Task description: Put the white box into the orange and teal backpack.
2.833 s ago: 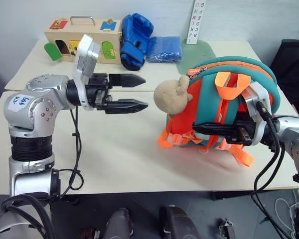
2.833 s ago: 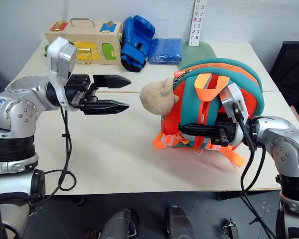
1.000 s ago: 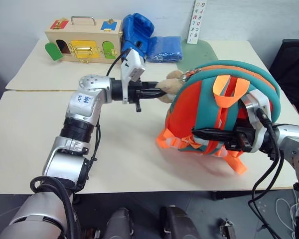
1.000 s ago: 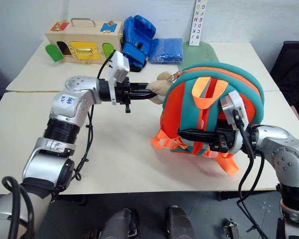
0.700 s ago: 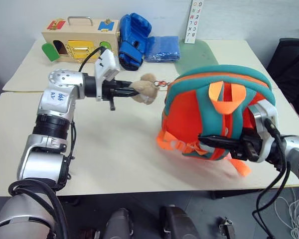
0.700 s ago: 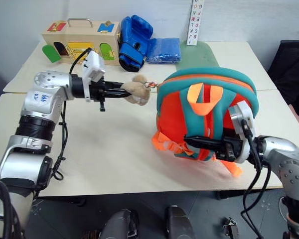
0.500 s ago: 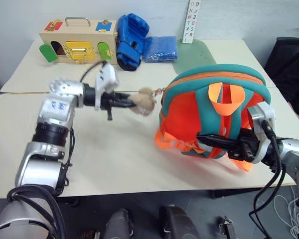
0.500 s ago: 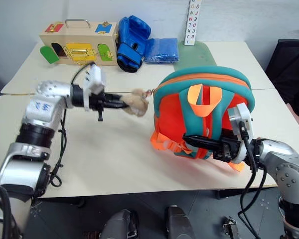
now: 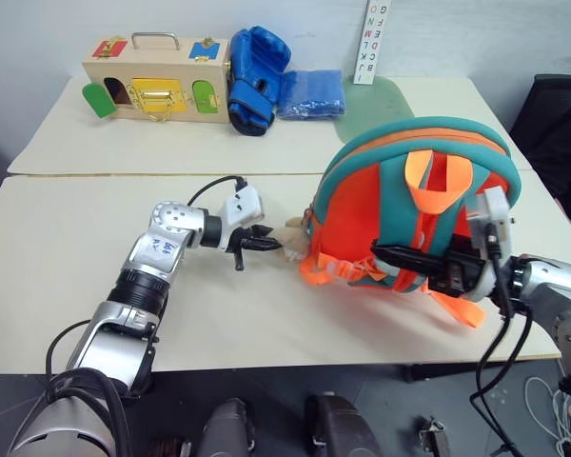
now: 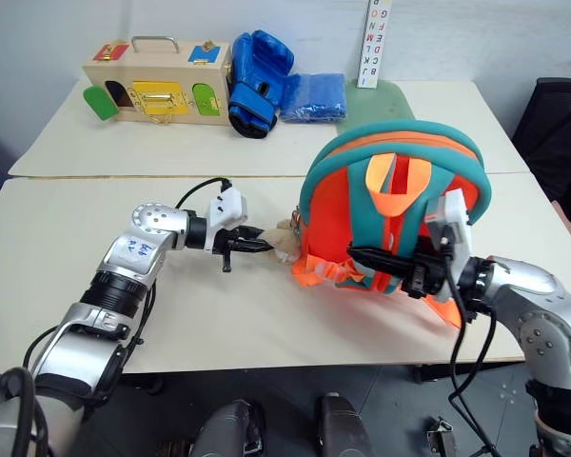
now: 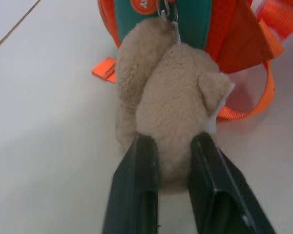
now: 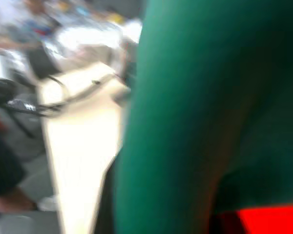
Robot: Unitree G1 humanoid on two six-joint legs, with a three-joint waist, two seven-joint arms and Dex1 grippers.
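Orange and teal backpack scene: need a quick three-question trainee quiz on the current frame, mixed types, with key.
1. True or false: the left gripper has the tan plush bear between its fingers.
2. What lies nearest the bright blue boxing gloves? A) wooden latch box with coloured doors B) orange and teal backpack C) right gripper
3. Fill in: the bear hangs from the backpack by a metal ____.

Key: 1 true; 2 A; 3 clip.

A tall white letter chart (image 9: pixel 374 42) against the wall carries red and black capitals, small but readable.
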